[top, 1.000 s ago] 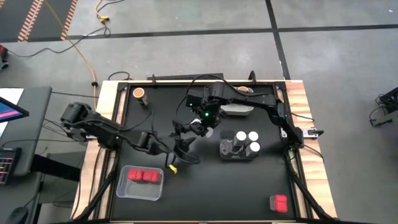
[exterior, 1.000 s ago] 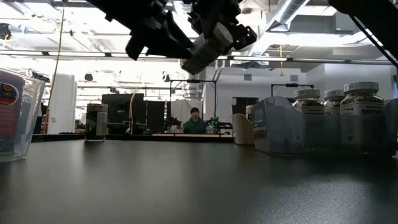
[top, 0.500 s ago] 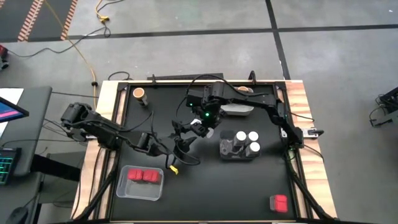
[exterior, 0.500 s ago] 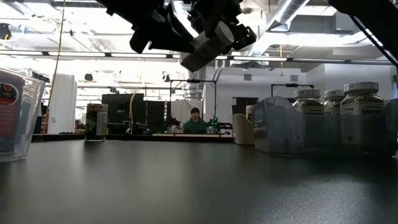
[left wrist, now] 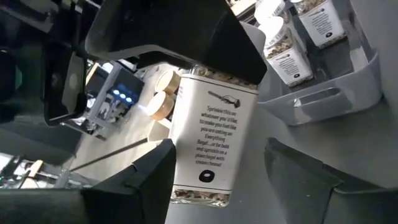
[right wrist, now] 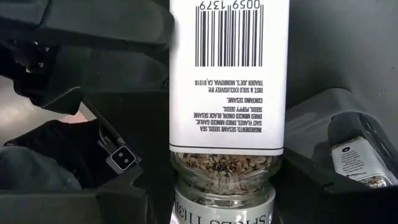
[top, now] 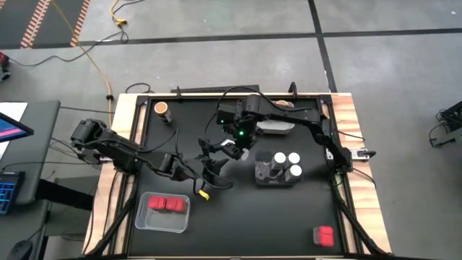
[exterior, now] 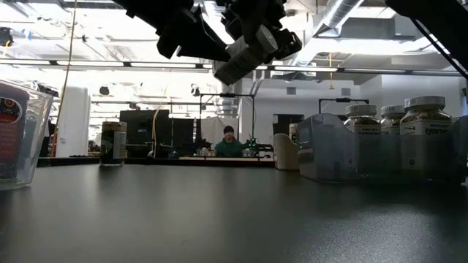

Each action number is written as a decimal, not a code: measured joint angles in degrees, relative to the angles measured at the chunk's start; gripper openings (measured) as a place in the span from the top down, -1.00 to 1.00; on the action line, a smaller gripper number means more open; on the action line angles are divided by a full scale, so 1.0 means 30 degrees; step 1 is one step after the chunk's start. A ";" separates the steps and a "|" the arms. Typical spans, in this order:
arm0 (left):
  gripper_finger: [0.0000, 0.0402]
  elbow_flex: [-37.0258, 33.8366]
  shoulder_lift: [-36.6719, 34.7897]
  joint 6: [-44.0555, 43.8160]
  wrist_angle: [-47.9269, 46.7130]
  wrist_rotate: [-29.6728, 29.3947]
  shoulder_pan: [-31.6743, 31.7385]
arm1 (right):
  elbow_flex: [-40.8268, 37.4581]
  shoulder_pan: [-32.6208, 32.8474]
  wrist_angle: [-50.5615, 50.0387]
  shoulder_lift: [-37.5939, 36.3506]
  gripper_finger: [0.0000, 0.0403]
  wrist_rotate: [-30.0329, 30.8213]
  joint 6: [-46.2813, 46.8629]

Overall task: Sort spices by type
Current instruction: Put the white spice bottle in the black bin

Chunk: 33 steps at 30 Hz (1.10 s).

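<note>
A glass spice jar [exterior: 238, 61] with a white label and seeds inside is up in the air over the table's middle, tilted. My right gripper [top: 232, 148] is shut on it. My left gripper [left wrist: 230, 186] is open just beside the jar [left wrist: 208, 149]. Its fingers stand on either side of the jar's bottom end, one close beside it and the other well apart. Three white-lidded jars [top: 287, 160] stand in a grey tray [top: 266, 175]. Two red boxes [top: 165, 204] lie in a clear tray. A cork-topped jar [top: 161, 108] stands at the far left. My right gripper pinches the jar at its lid end [right wrist: 224, 202], one finger [right wrist: 68, 199] on each side of the lid. The jar is lifted clear of the table and reaches out from the fingers, tilted, with its bottom end [left wrist: 199, 196] toward my left gripper.
A lone red box [top: 323, 235] lies near the table's near right corner. A pale tray [top: 275, 128] and another cork top [top: 283, 105] sit by the far edge. Bare black table lies between the trays. A person [exterior: 229, 142] sits far behind the table.
My left gripper has stayed close to the jar held by my right gripper. The jar has hardly moved.
</note>
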 joint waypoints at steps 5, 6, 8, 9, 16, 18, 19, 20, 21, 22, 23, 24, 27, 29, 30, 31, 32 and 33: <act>-0.37 -0.0006 0.0000 -0.0202 -0.0014 0.0031 0.0000 | 0.0000 -0.0147 -0.0017 0.0000 -0.17 0.0007 0.0002; -0.41 -0.0006 0.0000 -0.0196 -0.0015 0.0032 0.0000 | 0.0000 -0.0153 -0.0017 0.0000 -0.17 0.0007 0.0009; -0.46 -0.0006 0.0000 -0.0118 0.0044 0.0038 0.0000 | 0.0000 -0.0174 -0.0017 0.0000 -0.17 0.0000 0.0009; -0.47 -0.0006 0.0000 -0.0087 0.0078 0.0038 0.0000 | 0.0000 -0.0174 -0.0024 0.0000 -0.17 -0.0010 0.0009; -0.47 -0.0006 -0.0015 -0.0193 0.0086 0.0058 0.0073 | 0.0000 -0.0104 0.0009 0.0007 -0.17 -0.0912 0.0075; -0.47 -0.0006 -0.0015 0.0077 0.0109 0.0196 0.0076 | 0.0000 -0.0068 0.0020 0.0007 -0.17 -0.0937 0.0075; -0.47 -0.0003 -0.0015 0.0140 0.0111 0.0204 0.0103 | 0.0000 -0.0034 0.0037 0.0007 -0.17 -0.0940 0.0075; -0.47 -0.0006 -0.0015 0.0176 0.0114 0.0216 0.0112 | 0.0000 0.0004 0.0093 0.0007 -0.17 -0.0952 0.0080; -0.47 -0.0006 -0.0015 0.0167 0.0109 0.0226 0.0146 | 0.0000 0.0026 0.0191 0.0007 -0.17 -0.1083 0.0082; -0.47 -0.0006 -0.0015 0.0162 0.0109 0.0297 0.0209 | 0.0000 0.0054 0.0320 0.0007 -0.17 -0.1292 0.0079; -0.47 -0.0006 -0.0015 0.0162 0.0092 0.0607 0.0334 | 0.0000 0.0097 0.0432 0.0007 -0.17 -0.1428 0.0082; -0.47 -0.0006 -0.0015 0.0149 0.0080 0.1034 0.0462 | 0.0000 0.0159 0.0502 0.0007 -0.17 -0.1457 0.0082; -0.47 -0.0006 -0.0015 0.0151 0.0051 0.2081 0.0831 | 0.0000 0.0291 0.0774 0.0007 -0.17 -0.1679 0.0075; -0.47 -0.0006 -0.0015 0.0171 0.0035 0.2202 0.0960 | 0.0000 0.0292 0.0837 0.0007 -0.17 -0.1756 0.0082; -0.47 -0.0006 -0.0015 0.0276 0.0013 0.2202 0.0993 | 0.0000 0.0299 0.0839 0.0007 -0.17 -0.1763 0.0082; -0.47 -0.0006 -0.0015 0.0465 0.0000 0.2195 0.1009 | 0.0000 0.0299 0.0843 0.0007 -0.17 -0.1775 0.0082; -0.47 -0.0006 -0.0015 0.0693 0.0000 0.2202 0.1013 | 0.0000 0.0299 0.0843 0.0007 -0.17 -0.1773 0.0082; -0.46 -0.0006 -0.0015 0.0938 0.0000 0.2202 0.1006 | 0.0000 0.0287 0.0843 0.0007 -0.17 -0.1772 0.0082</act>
